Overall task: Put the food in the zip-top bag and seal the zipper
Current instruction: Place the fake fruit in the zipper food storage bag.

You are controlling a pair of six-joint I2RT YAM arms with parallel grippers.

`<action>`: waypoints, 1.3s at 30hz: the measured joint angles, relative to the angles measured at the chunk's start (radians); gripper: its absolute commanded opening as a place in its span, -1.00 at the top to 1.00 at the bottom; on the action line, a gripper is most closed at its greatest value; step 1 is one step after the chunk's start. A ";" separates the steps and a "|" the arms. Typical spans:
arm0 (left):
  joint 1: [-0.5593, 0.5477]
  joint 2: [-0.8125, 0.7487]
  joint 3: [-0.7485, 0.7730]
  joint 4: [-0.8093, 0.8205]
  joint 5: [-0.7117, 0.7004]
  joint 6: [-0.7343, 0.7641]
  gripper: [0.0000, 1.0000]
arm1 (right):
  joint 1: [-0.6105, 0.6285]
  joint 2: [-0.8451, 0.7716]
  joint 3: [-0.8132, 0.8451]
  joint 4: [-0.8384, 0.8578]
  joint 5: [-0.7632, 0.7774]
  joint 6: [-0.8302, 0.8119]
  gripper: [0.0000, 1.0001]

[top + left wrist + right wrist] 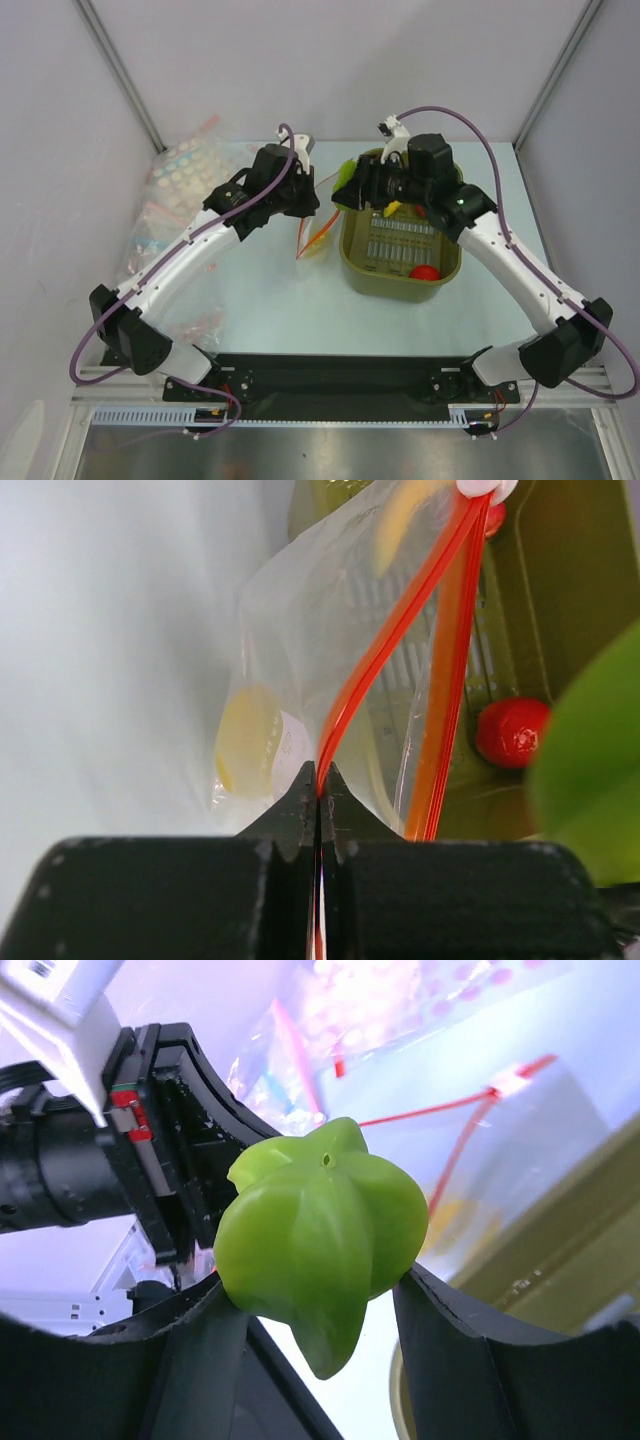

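Gaping at its mouth, the clear zip-top bag (290,630) was held up just beside the olive-green basket (352,262) on the desk (260,290). The left gripper (319,798) had its fingers pressed together on the orange-red zipper (385,645). The right gripper (312,1295) pinched a green toy piece (320,1220) between its fingers. A red fruit (424,272) lay in the basket.

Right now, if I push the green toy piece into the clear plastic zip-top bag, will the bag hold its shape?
Probably not: the clear zip-top bag is pinched at just one point by the left end effector, so it will likely sag and fold. Its orange-red zipper strip curves, so the mouth may shift when pushed.
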 measured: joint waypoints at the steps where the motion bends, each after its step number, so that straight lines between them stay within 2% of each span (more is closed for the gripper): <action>1: 0.000 0.000 0.007 0.000 0.006 0.000 0.99 | 0.017 0.014 0.006 0.010 0.006 0.000 0.40; 10: -0.002 0.004 0.014 -0.002 0.092 0.003 0.99 | 0.109 0.105 0.011 0.040 0.127 -0.027 0.49; 18: 0.008 0.010 0.058 -0.021 0.097 0.001 1.00 | 0.106 0.125 -0.005 0.048 0.208 -0.064 0.39; 21: 0.020 0.017 0.074 -0.023 0.100 -0.006 1.00 | 0.105 0.142 -0.007 0.044 0.212 -0.076 0.15; 22: 0.028 0.019 0.076 -0.023 0.113 -0.013 1.00 | 0.105 0.150 -0.007 0.041 0.216 -0.079 -0.14; 25: 0.054 0.024 0.087 -0.009 0.156 -0.040 0.99 | 0.106 0.178 -0.007 0.034 0.210 -0.083 -0.59; 30: 0.076 0.045 0.114 0.003 0.196 -0.052 0.99 | 0.108 0.221 0.012 -0.007 0.203 -0.098 -0.75; 36: 0.097 0.072 0.114 0.003 0.211 -0.052 0.99 | 0.108 0.214 0.018 -0.037 0.218 -0.111 -0.72; 39: 0.098 0.081 0.114 0.002 0.210 -0.052 0.99 | 0.093 0.188 0.018 -0.045 0.238 -0.119 -0.44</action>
